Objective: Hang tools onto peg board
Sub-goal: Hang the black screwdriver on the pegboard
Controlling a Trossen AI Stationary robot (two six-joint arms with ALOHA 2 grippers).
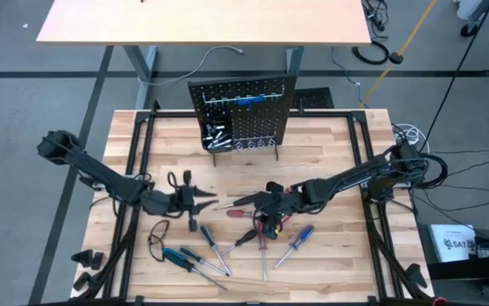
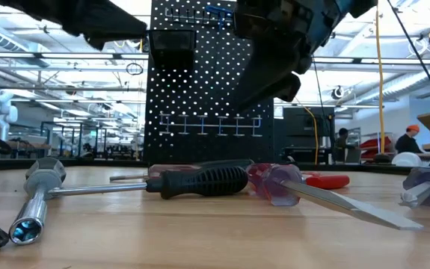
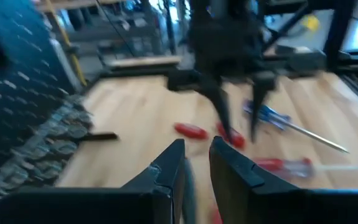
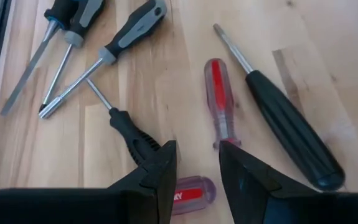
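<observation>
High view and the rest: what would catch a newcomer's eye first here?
The black peg board stands upright at the table's far edge, a blue-handled tool already hanging near its top. In front of it, screwdrivers and other tools lie scattered across the wooden table. Only the right arm reaches down over that pile, its gripper open above a red-handled screwdriver.

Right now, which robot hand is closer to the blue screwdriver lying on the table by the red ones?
The right hand is closer, just up and left of the blue screwdriver. The left hand is farther away, well off to its left.
</observation>
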